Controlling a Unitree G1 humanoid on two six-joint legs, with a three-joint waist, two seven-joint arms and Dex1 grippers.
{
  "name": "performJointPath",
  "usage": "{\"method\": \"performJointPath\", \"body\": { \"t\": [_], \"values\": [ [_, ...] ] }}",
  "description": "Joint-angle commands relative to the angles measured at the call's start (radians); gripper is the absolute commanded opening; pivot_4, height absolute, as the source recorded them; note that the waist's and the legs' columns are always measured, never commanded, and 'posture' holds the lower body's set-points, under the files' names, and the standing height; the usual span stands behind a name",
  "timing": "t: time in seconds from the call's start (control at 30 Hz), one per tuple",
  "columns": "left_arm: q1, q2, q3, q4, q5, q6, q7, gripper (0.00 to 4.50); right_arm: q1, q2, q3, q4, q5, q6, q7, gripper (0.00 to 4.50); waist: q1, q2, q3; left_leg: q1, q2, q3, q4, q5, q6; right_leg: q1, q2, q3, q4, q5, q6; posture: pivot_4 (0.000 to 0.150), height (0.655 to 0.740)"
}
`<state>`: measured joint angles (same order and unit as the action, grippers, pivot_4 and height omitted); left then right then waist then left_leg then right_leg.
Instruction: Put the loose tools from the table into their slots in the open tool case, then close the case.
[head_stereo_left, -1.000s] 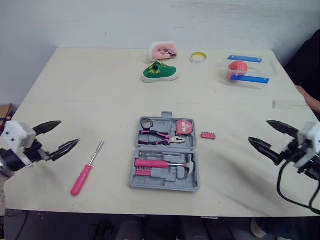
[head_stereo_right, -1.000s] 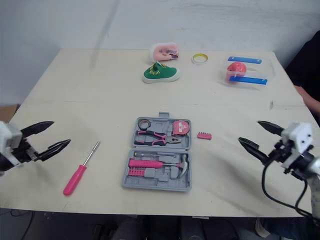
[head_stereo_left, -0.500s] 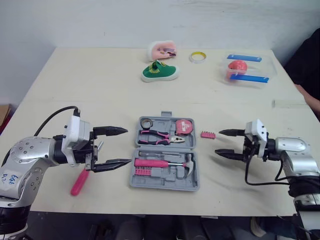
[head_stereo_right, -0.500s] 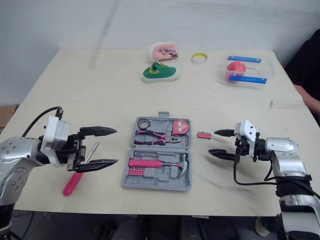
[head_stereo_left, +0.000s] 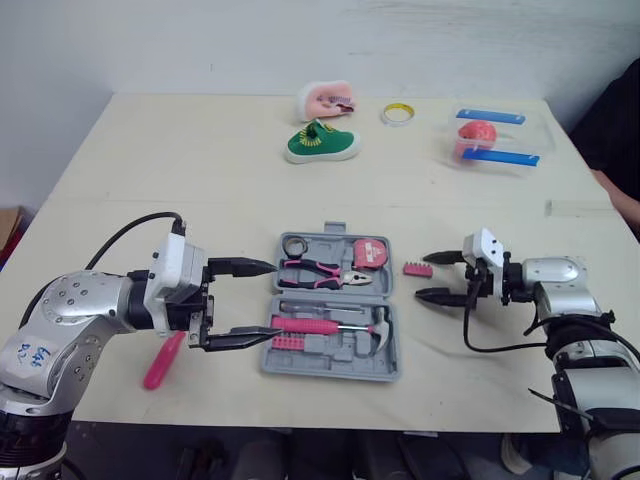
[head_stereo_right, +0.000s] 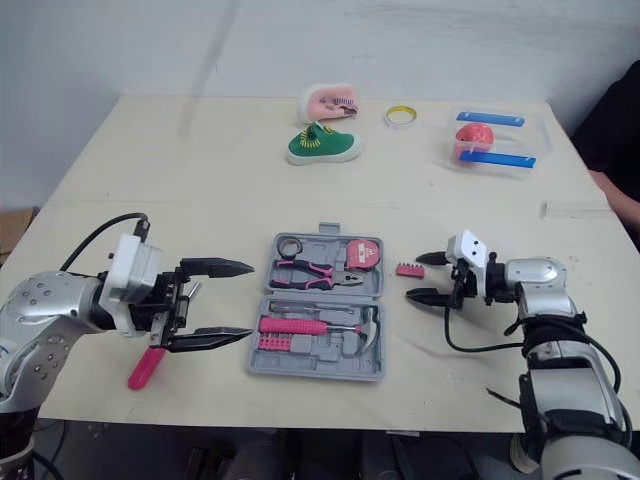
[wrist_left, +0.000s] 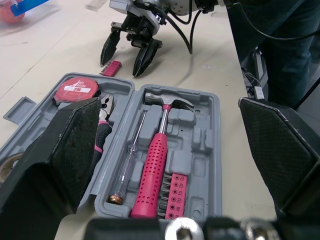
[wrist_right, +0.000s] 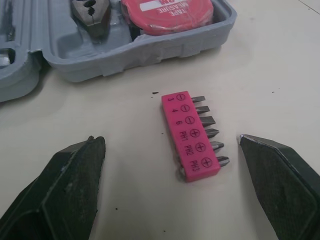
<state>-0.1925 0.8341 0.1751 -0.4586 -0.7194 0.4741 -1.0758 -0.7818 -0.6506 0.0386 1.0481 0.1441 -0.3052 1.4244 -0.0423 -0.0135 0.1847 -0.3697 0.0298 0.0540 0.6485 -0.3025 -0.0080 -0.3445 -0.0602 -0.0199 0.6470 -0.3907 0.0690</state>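
My head pair looks forward and down from the near edge of the table, far enough back to take in most of its top; the two eyes share almost the same scene, set slightly sideways from one another. My left wrist camera sits low and close, facing along the left gripper across the case towards the right gripper. My right wrist camera looks steeply down from very near onto the bit strip and a corner of the case. Both wrist views share that strip and the tape measure end of the case
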Motion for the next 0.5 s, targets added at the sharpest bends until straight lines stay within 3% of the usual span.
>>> {"method": "performJointPath", "body": {
  "t": [0.03, 0.2, 0.23, 0.3, 0.5],
  "values": [
    [-0.01, 0.001, 0.004, -0.039, -0.023, 0.012, 0.008, 4.44, -0.025, 0.003, 0.001, 0.049, -0.031, -0.025, 0.005, 4.5, -0.001, 0.0, 0.0, 0.0, 0.0, 0.0, 0.0, 0.0, 0.0, 0.0, 0.0, 0.0, 0.0, 0.0, 0.0, 0.15, 0.74],
    [-0.008, 0.003, 0.01, -0.055, -0.026, 0.029, 0.02, 4.44, -0.041, 0.008, 0.0, 0.094, -0.052, -0.045, 0.007, 4.5, -0.002, 0.0, 0.0, 0.0, 0.0, 0.0, 0.0, 0.0, 0.0, 0.001, 0.0, 0.0, 0.0, 0.0, 0.0, 0.15, 0.74],
    [-0.01, 0.003, 0.011, -0.055, -0.026, 0.031, 0.02, 4.48, -0.044, 0.009, 0.0, 0.099, -0.056, -0.046, 0.003, 4.24, -0.003, 0.0, 0.0, 0.0, 0.0, 0.0, 0.0, 0.0, 0.0, 0.001, 0.0, 0.0, 0.0, 0.0, 0.0, 0.15, 0.74],
    [-0.011, 0.002, 0.012, -0.062, -0.029, 0.037, 0.025, 4.5, -0.042, 0.01, 0.002, 0.113, -0.067, -0.059, -0.008, 3.65, -0.004, 0.0, 0.0, 0.001, 0.0, 0.0, 0.0, 0.0, 0.0, 0.001, 0.0, 0.0, 0.0, 0.0, 0.0, 0.15, 0.74],
    [-0.02, 0.004, 0.005, -0.059, -0.037, 0.046, 0.015, 4.5, -0.024, 0.012, -0.026, 0.134, -0.058, -0.085, -0.034, 0.74, -0.009, 0.0, 0.0, 0.002, 0.0, -0.001, 0.001, 0.0, 0.0, 0.003, 0.0, -0.001, 0.0, 0.0, 0.001, 0.15, 0.74]
  ]
}}
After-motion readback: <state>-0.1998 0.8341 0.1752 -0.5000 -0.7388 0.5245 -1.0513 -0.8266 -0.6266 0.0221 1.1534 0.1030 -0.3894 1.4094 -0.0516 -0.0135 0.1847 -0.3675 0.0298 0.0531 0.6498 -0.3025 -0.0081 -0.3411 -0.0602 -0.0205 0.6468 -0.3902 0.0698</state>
